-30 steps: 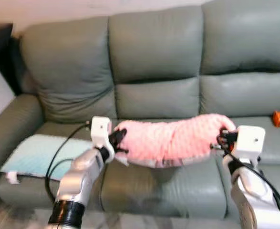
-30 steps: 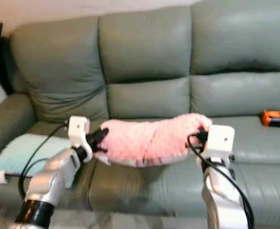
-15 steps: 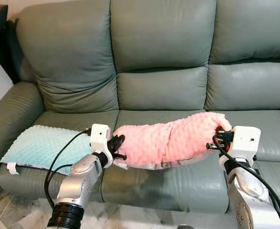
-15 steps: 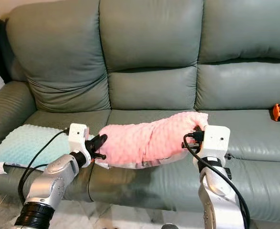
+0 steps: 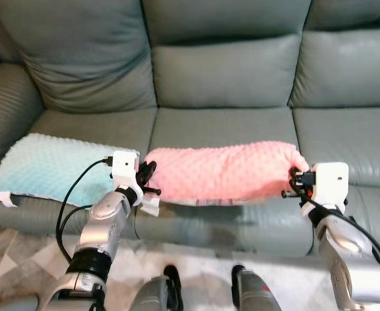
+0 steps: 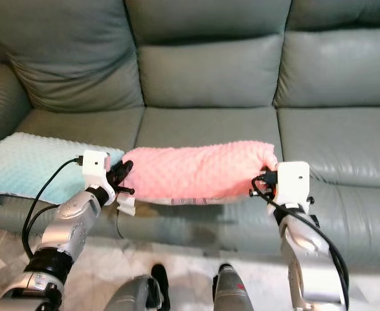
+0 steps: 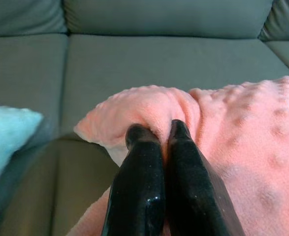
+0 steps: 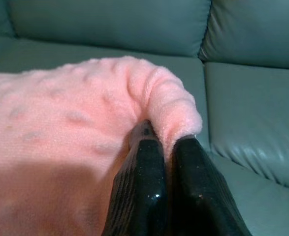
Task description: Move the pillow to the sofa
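I have both arms stretched forward, level with each other. My left gripper [image 7: 159, 135] pinches one end of the pink pillow [image 5: 225, 172], and my right gripper [image 8: 164, 140] clamps the other end. The pillow spans between them over the middle seat of the grey sofa [image 5: 215, 71]. A mint pillow [image 5: 47, 165] lies just beyond my left gripper.

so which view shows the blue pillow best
Left eye view: the blue pillow lies nearly whole on the sofa seat's left end. The right eye view crops its left edge; the left wrist view catches one corner.
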### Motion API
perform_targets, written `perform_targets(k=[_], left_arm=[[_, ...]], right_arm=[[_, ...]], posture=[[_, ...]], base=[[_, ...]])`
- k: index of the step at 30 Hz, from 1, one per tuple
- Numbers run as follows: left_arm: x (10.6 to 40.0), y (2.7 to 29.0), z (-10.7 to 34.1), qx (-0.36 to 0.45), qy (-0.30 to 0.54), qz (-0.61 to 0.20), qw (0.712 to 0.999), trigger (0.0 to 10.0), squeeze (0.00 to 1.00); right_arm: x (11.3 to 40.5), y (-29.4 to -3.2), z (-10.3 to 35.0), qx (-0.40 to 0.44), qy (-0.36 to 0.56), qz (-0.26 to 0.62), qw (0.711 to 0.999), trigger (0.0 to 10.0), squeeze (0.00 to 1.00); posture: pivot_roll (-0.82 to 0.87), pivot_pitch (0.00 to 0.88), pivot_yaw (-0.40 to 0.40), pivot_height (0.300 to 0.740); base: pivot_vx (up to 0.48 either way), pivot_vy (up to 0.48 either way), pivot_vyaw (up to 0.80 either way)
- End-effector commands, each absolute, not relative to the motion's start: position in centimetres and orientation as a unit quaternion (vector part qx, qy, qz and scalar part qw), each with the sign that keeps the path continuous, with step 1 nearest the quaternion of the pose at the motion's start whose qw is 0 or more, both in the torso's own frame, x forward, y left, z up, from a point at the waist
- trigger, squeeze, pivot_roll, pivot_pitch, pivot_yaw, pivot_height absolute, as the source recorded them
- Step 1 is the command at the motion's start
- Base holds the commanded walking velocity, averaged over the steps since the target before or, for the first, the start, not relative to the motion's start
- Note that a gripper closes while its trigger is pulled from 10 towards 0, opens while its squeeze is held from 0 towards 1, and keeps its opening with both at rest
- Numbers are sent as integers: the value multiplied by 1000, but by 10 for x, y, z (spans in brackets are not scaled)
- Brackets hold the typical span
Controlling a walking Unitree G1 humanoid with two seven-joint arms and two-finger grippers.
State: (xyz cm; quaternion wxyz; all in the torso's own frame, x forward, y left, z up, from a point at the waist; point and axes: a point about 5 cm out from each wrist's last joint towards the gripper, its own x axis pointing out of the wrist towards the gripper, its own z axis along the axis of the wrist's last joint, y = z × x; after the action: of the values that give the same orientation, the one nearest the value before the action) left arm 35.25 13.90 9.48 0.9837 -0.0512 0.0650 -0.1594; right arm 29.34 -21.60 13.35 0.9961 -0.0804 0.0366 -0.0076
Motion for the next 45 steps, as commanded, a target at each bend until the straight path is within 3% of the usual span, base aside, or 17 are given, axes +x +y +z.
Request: perform_targets(k=[1,14,22,38,45], left_arm=[[350,147,86,-46,73,-136,987,10000,0],[381,126,124,-96,27,-101,990,10000,0],[394,131,153,-127,-23,-64,990,10000,0],[406,124,198,-180,-108,-61,976,10000,0],[401,114,191,-159,-114,-86,977,10000,0]], right_arm=[[295,-217,127,-97,37,-7,995,10000,0],[321,-214,153,-106,-60,-14,992,10000,0],[335,-209,177,-129,-125,-25,983,10000,0],[330,-213,209,-187,-205,-87,957,10000,0],[319,-200,193,-186,-193,-88,959,10000,0]], posture=[[-282,572,126,740],[-332,680,93,740],[-338,714,90,740],[-332,756,97,740],[-333,760,100,740]], base=[[0,0,0],[0,0,0],[0,0,0],[0,0,0],[0,0,0]])
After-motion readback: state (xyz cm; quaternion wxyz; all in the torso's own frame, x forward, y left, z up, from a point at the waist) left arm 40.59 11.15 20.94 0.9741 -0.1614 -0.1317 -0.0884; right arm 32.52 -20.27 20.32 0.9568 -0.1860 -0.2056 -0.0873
